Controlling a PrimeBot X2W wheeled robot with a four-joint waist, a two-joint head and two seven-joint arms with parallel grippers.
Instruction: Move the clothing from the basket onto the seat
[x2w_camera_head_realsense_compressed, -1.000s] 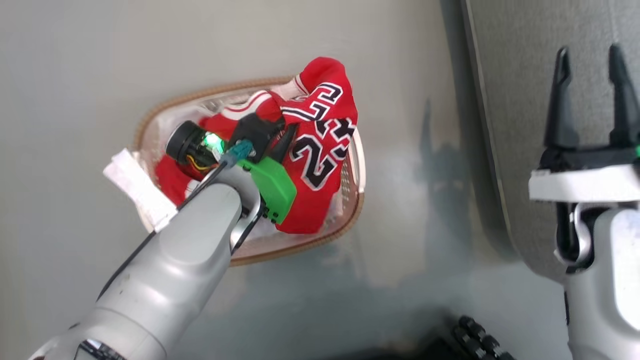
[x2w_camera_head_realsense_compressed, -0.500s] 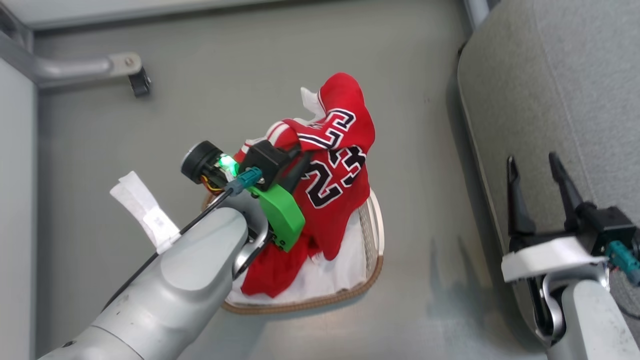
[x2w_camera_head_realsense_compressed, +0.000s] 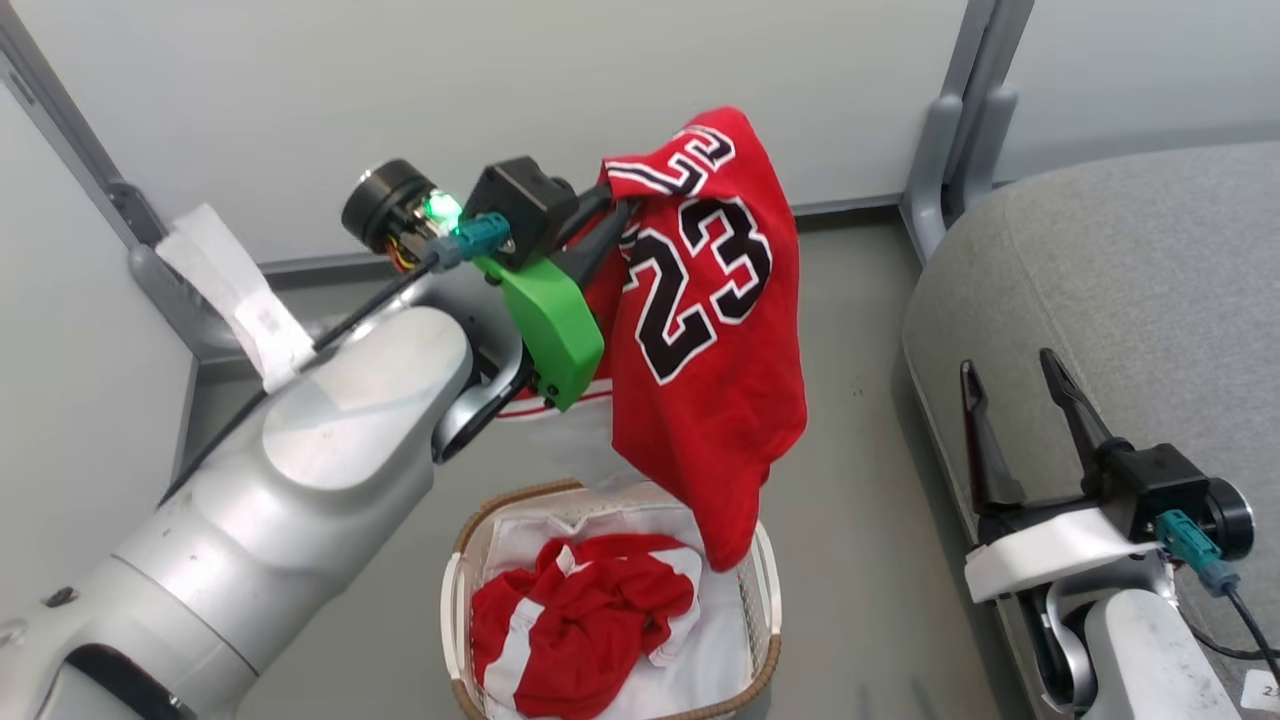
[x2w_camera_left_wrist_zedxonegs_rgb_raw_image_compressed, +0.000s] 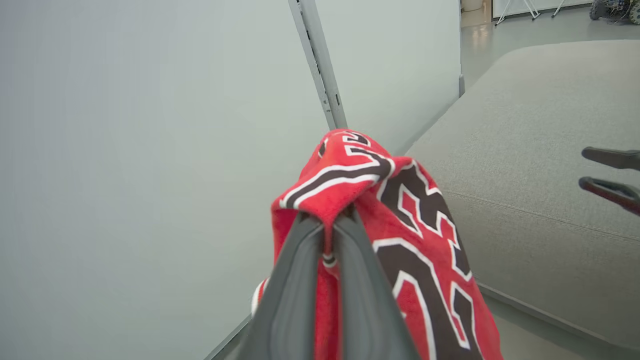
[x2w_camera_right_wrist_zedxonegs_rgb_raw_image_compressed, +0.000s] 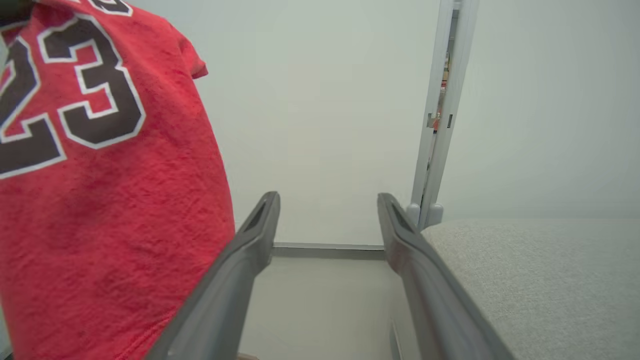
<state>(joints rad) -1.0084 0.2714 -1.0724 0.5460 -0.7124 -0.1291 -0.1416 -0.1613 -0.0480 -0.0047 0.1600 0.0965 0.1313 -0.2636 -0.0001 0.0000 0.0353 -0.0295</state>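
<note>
Basket (x2w_camera_head_realsense_compressed: 455, 560) sits on the grey floor (x2w_camera_head_realsense_compressed: 860, 560) at the bottom of the head view. White liner (x2w_camera_head_realsense_compressed: 715, 655) inside it, second red garment (x2w_camera_head_realsense_compressed: 580, 620) with white stripes bunched in the left half. Right gripper (x2w_camera_head_realsense_compressed: 1006, 362) is low right, jaws spread wide, nothing between them, fingers pointing up the view along the left edge of the seat (x2w_camera_head_realsense_compressed: 1150, 280). Right wrist view shows bare floor and the wall base between its fingers, seat cushion to the right. Left gripper (x2w_camera_head_realsense_compressed: 615, 215) is raised above the basket, clamped tight on a fold near the top of the jersey (x2w_camera_head_realsense_compressed: 720, 380); left wrist view shows the fingers (x2w_camera_left_wrist_zedxonegs_rgb_raw_image_compressed: 295, 280) pinched together with red fabric between them. Jersey hangs free off that grip, "23" facing the head camera, clear of the seat. Its lowest corner overlaps the basket's right rim in the head view; can't tell whether it touches. Seat has no clothing on it. Behind everything are pale wall panels (x2w_camera_head_realsense_compressed: 400, 90) with a grey post (x2w_camera_head_realsense_compressed: 960, 130) at the seat's far corner.
</note>
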